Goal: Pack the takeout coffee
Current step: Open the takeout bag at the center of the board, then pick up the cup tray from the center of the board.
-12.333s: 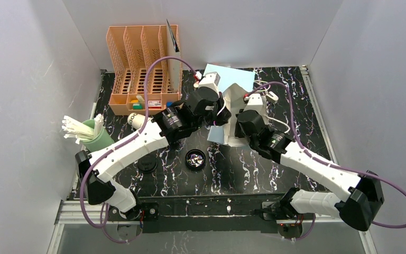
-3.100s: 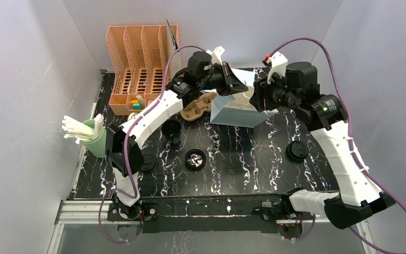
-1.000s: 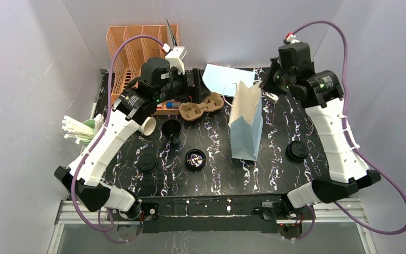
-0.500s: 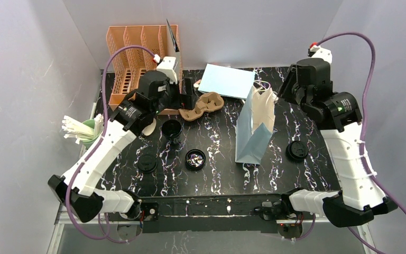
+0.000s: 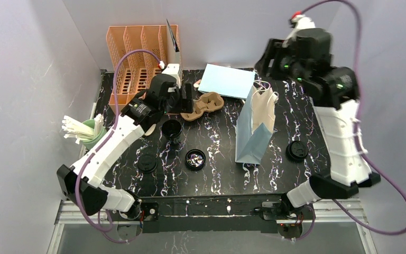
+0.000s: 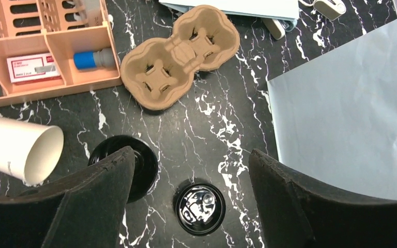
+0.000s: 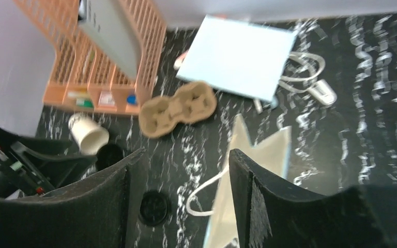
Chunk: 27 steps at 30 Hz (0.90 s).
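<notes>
Blue bag (image 5: 251,140) upright, lidded cup (image 5: 297,150) between it and table (image 5: 217,169) edge

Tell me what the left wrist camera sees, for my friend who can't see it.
The open left gripper hovers over a black marbled table where an empty brown two-cup carrier lies. Nearby are a dark cup, a shiny black round piece, a tipped white cup, a light-blue bag and an orange organiser.
</notes>
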Motion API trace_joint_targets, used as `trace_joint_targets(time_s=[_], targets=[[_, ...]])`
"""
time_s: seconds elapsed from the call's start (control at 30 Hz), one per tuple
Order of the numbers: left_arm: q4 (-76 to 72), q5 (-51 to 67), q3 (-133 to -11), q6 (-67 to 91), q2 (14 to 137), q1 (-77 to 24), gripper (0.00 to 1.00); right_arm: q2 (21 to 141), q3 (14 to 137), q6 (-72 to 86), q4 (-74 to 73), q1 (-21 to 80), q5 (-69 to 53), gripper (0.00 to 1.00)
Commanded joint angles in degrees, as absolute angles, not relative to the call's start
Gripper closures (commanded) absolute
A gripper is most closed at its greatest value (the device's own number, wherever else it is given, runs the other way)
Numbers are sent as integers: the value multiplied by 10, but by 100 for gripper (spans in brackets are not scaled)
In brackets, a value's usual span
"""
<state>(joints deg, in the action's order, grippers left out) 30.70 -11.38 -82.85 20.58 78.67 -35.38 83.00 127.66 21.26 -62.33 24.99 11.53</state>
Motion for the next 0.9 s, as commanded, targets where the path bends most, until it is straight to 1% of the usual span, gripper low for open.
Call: trace_joint_targets(time_s=[0.0,0.1,0.27,0.37,0.53,0.63,0.7,0.8,0.87], targets=[[339,-142,-797,227,712,-347,22,890,1255,224,-628,339,72,33],[363,-159,-765,236,666,-344,22,909,1219,233,-574,407,115,33],[398,-228,-715,257,584,-340,22,996,1242,243,-537,487,147,35],[404,-274,-676,280,520,-340,23,1044,1248,246,-511,513,173,36],[419,-315,-637,302,431,-340,23,1066,1178,254,-426,515,199,37],[417,-311,-615,300,392,-340,23,1071,1129,242,-381,514,225,39],[414,-301,-600,296,373,-340,22,1087,1128,234,-390,500,225,40],[419,-286,-589,296,363,-340,20,1110,1129,238,-406,446,135,42],[427,-286,-584,297,363,-340,19,1116,1113,230,-394,423,101,43]])
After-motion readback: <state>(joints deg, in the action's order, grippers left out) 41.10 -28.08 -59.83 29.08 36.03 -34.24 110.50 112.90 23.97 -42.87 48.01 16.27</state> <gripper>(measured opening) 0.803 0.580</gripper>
